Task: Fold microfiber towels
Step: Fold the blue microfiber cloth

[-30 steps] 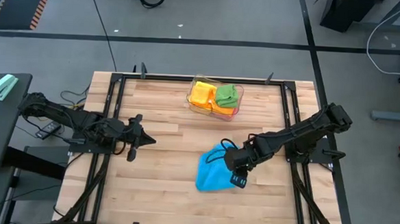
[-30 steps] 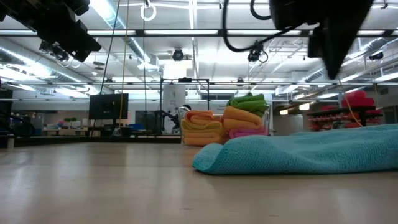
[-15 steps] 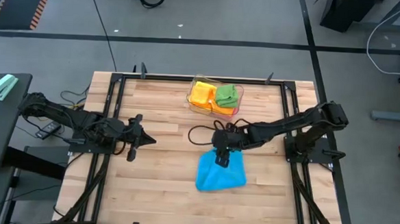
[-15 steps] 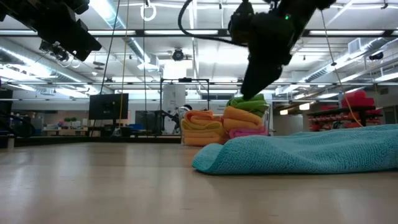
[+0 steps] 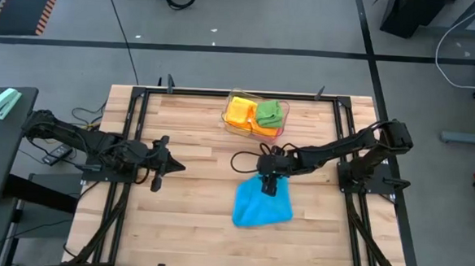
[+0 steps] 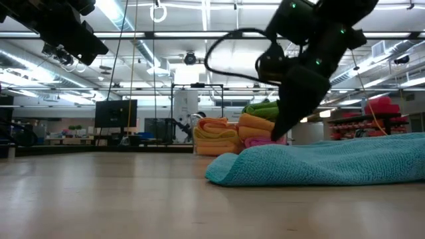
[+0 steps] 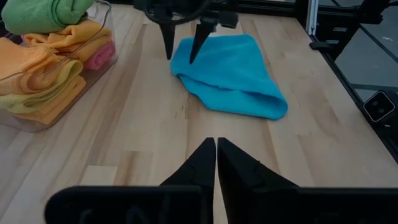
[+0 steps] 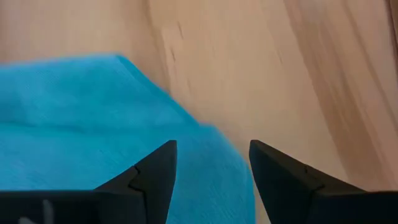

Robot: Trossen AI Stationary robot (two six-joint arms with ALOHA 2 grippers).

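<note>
A blue microfiber towel (image 5: 259,209) lies doubled over on the wooden table, its rounded fold (image 7: 267,106) toward the table's right edge. My right gripper (image 5: 269,186) stands open over the towel's far edge (image 7: 186,46), fingers slanting down. In the right wrist view the towel's corner (image 8: 124,68) shows ahead of the open fingers. My left gripper (image 5: 169,166) waits shut at the table's left, above the wood. Folded orange, yellow, green and pink towels sit in a clear tray (image 5: 255,116) at the far edge. My right gripper comes at the blue towel's far edge (image 7: 194,62) from above, slanting down, fingers spread. I cannot tell whether the fingertips (image 6: 277,136) touch the cloth. The towel lies flat on the table.
The clear tray (image 7: 93,56) of folded towels stands a short way beyond the blue towel toward the far edge. Bare wood (image 5: 192,220) lies to the left of and in front of the towel. Black frame rails (image 5: 346,155) border the table's sides.
My right gripper has left the towel's near right corner, gone toward the far edge and a little left across the towel, sunk and tipped more steeply downward. It now stands over the towel's far edge.
</note>
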